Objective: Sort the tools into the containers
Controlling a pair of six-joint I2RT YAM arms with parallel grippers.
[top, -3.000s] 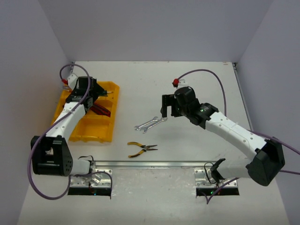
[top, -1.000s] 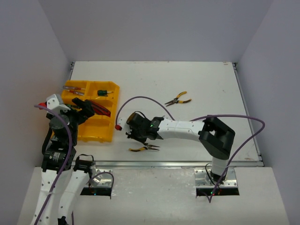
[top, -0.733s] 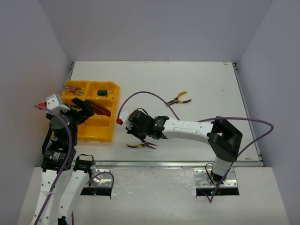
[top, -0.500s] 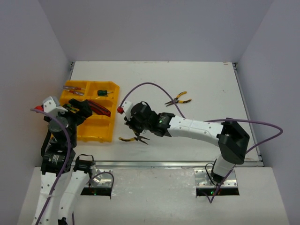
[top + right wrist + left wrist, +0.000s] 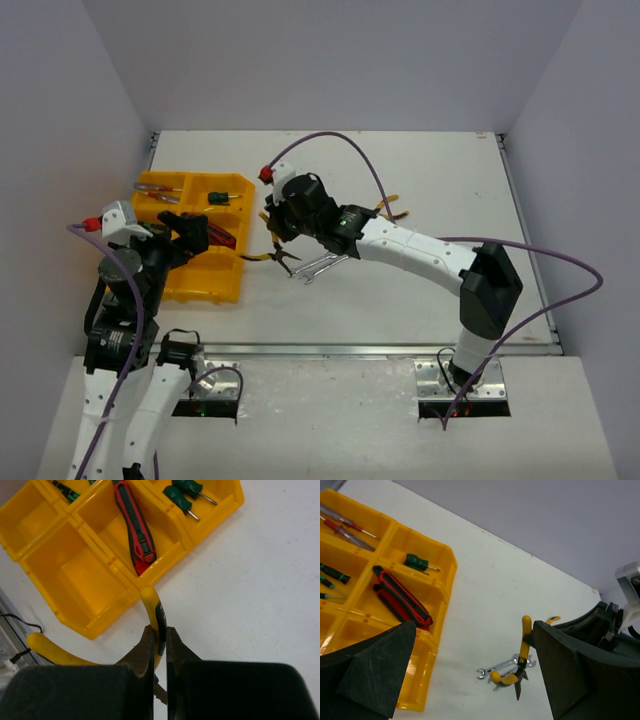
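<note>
Delivery: we are pinching the pliers (image 5: 272, 257) in our right gripper (image 5: 277, 247), left gripper (image 5: 474, 630) spread; next, hand them to the left gripper, frame left.

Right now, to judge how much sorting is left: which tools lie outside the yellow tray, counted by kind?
Yellow-handled pliers: 2 (one in the right claw, the other pliers on the table)
Silver wrenches: 2
Total: 4

Overhead from behind, close wrist views, sharing tray (image 5: 215, 278)
</note>
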